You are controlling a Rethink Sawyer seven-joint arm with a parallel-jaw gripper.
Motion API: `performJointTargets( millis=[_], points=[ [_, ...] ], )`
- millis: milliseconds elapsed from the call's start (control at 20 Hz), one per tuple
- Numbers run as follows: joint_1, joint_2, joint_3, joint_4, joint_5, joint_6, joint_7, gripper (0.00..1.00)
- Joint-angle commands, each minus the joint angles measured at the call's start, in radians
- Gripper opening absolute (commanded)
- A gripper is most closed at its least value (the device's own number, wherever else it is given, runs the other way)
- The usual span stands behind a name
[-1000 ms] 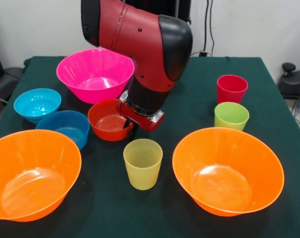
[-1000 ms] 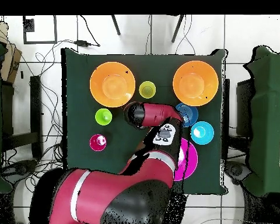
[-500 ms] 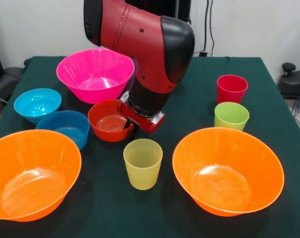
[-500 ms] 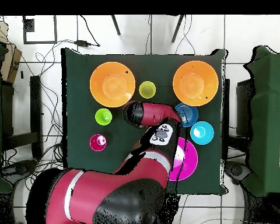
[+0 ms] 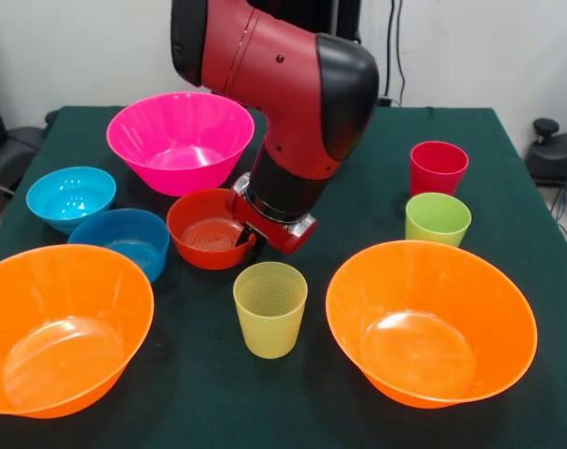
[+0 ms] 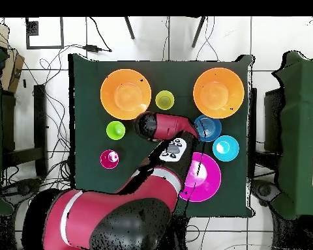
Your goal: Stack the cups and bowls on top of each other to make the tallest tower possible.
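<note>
No text, label, brand, number or sign can be read in either view: none shows on the cups, the bowls, the arm or the bench.

Front view bright, evenly lit – light from above, diffuse. Soft short shadows on green table (image 5: 377, 187) under yellow cup (image 5: 269, 309) and right orange bowl (image 5: 431, 323). White glare patches in both orange bowls' bottoms, left orange bowl (image 5: 59, 327) too; faint sheen inside pink bowl (image 5: 181, 140). Glossy highlights along red arm (image 5: 293, 103) shell. Focus sharp across table, no motion blur. Overhead view – flat, bright light, floor (image 6: 185, 39) washed near white, colours saturated, almost no visible shadows.
</note>
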Motion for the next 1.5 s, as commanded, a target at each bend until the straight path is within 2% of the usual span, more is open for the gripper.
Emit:
performJointTargets(
  millis=[50,750,1150,1200,1500],
  points=[
    [0.088,0.155,0.248,-0.117,0.136,-0.107,0.225,0.0],
    [0.095,0.161,0.237,-0.113,0.173,-0.106,0.178,0.0],
    [0.078,0.152,0.265,-0.097,0.174,-0.111,0.155,0.0],
    [0.076,0.151,0.267,-0.097,0.174,-0.109,0.153,1.0],
    [0.083,0.156,0.254,-0.106,0.178,-0.091,0.161,1.0]
  ],
)
